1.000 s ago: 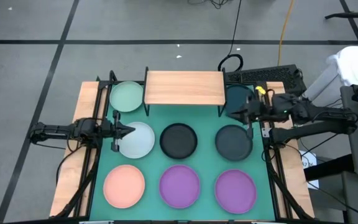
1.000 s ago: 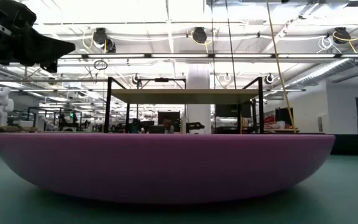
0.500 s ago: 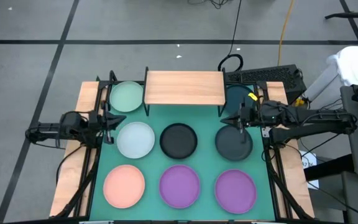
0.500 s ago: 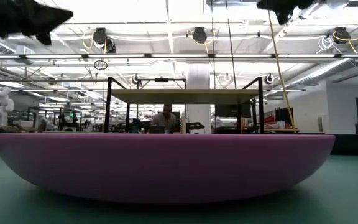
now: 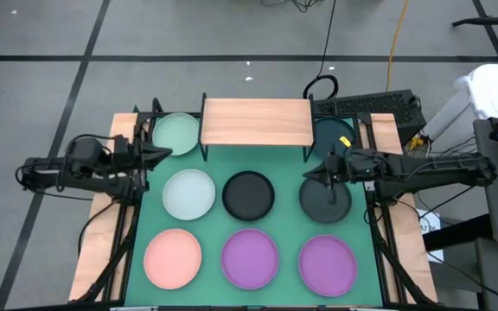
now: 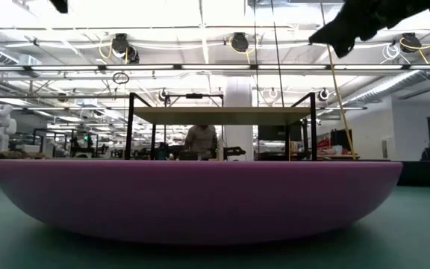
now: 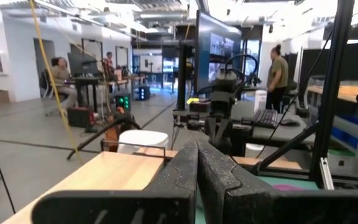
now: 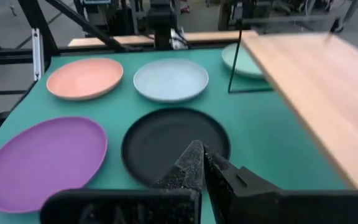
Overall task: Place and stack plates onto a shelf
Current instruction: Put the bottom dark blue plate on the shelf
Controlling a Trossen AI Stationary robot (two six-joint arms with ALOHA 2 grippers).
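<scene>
- The shelf [image 5: 257, 122] stands bare at the far middle of the counter [image 5: 288, 177], its light-wood top clear of anything; none of the plates is on it yet, so the stacking looks not yet begun.
- The plates lie apart from one another in rows on the green mat, probably spread so that each rim can be taken singly: the mint plate [image 5: 176, 135] at far left just beside the shelf, the pale white-blue plate [image 5: 188, 193], a black plate [image 5: 249, 193] and a dark grey plate [image 5: 325, 198] in the middle row, then the pink plate [image 5: 173, 258] and two purple plates [image 5: 251, 257] [image 5: 328, 263] nearest.
- A dark teal plate [image 5: 328, 132] sits at far right, partly under the shelf's right edge.
- The right hand [image 5: 329, 168] hangs above the far rim of the dark grey plate, arm stretched in level from the right; its fingers [image 8: 188, 163] are pressed together on nothing. It seems poised to come down on that plate.
- The left hand [image 5: 161, 153] is raised at the left edge of the counter, between the mint and white-blue plates, pointing inward; its fingers [image 7: 185, 168] are likewise clenched and empty, touching no plate.
</scene>
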